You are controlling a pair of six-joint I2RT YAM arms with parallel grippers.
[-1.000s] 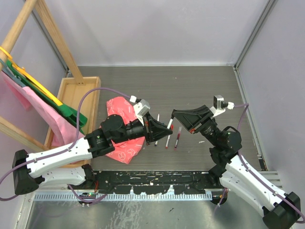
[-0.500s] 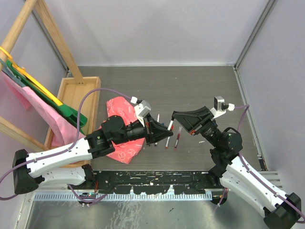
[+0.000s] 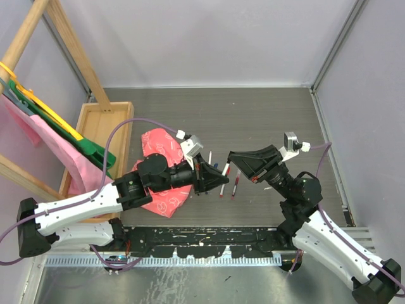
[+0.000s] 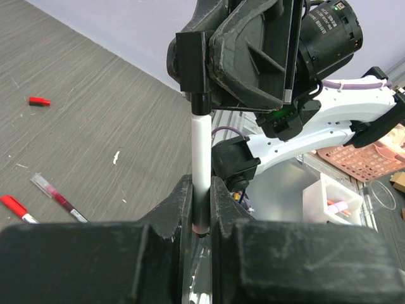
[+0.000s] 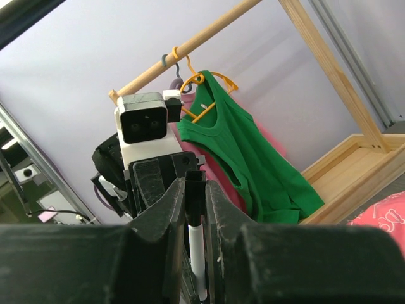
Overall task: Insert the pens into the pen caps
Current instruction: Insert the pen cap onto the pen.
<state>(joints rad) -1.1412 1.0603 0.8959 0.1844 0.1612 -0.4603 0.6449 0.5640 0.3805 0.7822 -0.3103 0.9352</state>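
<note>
Claws are both clamped nearly shut. The left claw [image 4: 201, 197] pinches a white pen [image 4: 200, 145] by its lower barrel, standing it straight up out of the fingertips. The right claw [image 4: 201, 69] sits directly above the left claw, gripping a black cap [image 4: 200, 102], and the pen's top end meets that cap. Down on the table [image 4: 95, 82], off to the side of the left claw and well clear of it, lie 1 loose red cap [image 4: 39, 101], 1 red-tipped pen [image 4: 14, 208] and 1 dark red pen [image 4: 60, 199].
</note>
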